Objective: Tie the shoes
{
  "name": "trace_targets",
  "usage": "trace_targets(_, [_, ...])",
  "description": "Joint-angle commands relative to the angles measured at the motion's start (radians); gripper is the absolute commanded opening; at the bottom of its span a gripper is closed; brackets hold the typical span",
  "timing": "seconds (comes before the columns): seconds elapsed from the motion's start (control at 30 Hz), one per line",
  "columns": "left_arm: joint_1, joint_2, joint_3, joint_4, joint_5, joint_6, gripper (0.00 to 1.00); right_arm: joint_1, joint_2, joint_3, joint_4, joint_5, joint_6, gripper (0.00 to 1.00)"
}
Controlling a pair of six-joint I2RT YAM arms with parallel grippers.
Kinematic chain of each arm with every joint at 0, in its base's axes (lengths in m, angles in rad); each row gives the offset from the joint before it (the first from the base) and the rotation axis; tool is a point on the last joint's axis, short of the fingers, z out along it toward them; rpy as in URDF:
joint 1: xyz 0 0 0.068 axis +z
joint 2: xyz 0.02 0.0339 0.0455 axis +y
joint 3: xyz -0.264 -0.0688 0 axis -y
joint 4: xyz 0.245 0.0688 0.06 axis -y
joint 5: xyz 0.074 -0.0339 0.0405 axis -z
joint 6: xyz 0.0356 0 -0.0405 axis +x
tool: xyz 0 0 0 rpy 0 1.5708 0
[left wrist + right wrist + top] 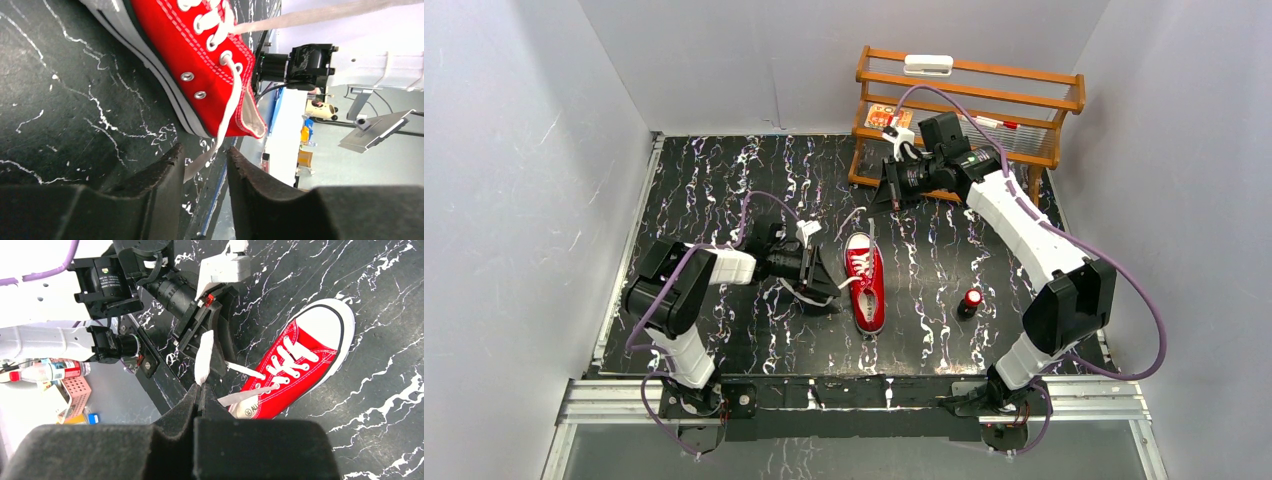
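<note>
Right end effector (198,392) pinches lace (203,357) aloft; left arm (729,266) low.

The top external camera looks steeply down from above the 6 o'clock edge of the marbled table (704,180), taking all of it in. The left wrist camera sits low, close against the red sneaker (200,55), facing 3 o'clock. The right wrist camera overlooks it from 12 o'clock; all three views share it.

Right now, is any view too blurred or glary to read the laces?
Top view: even light, sharp, but the shoe is small. Left wrist: shoe crisp, own fingers dark and soft. Right wrist: lace clear, no glare.
</note>
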Motion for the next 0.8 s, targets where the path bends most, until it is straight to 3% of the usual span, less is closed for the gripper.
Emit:
trace_targets(0.0, [0.0, -0.026, -0.023, -0.06, 0.009, 0.054, 0.3, -0.003, -0.003, 0.0, 0.064, -0.06, 0.023, 0.0])
trace_targets(0.17, [-0.013, -0.103, -0.031, -0.033, -0.052, 0.002, 0.15, -0.005, -0.007, 0.003, 0.089, -0.058, 0.066, 0.0])
trace_targets(0.2, [-0.022, -0.127, -0.031, -0.03, -0.082, -0.012, 0.08, -0.005, -0.005, -0.001, 0.098, -0.049, 0.083, 0.0])
trace_targets(0.3, [-0.056, -0.179, -0.034, -0.01, -0.145, -0.055, 0.02, -0.013, 0.004, -0.011, 0.127, -0.044, 0.14, 0.0])
trace_targets(0.5, [-0.151, -0.274, -0.011, -0.108, -0.369, -0.014, 0.06, -0.04, 0.042, -0.052, 0.244, -0.105, 0.294, 0.0])
trace_targets(0.77, [-0.181, -0.351, 0.005, -0.215, -0.515, -0.001, 0.06, -0.037, 0.101, -0.114, 0.403, -0.144, 0.433, 0.0])
